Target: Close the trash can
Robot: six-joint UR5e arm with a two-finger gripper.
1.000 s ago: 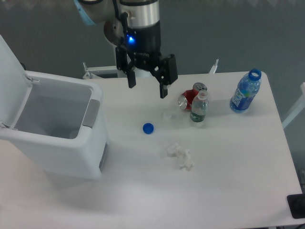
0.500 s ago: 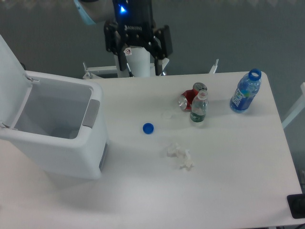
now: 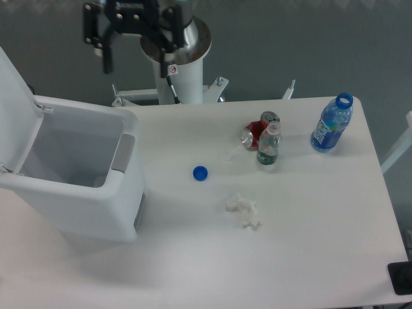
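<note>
One second was enough for my gripper [image 3: 132, 44] to leave its spot high over the table [image 3: 302, 244], to the right of the trash can [image 3: 77, 187], near the blue cap [image 3: 200, 172], and climb up and leftward; it hung high beyond the can's back right corner, fingers spread wide, holding nothing. The trash can sat unmoved on the table's left side, lid [image 3: 13, 77] upright and wide open at its left rear, grey latch [image 3: 122, 153] on the rim facing right. I judged that as lining up behind the lid to push it down; closing not yet started. Right of the can, untouched: crumpled tissue [image 3: 243, 210], red can [image 3: 256, 134], small bottle [image 3: 268, 147], blue bottle [image 3: 332, 123].
</note>
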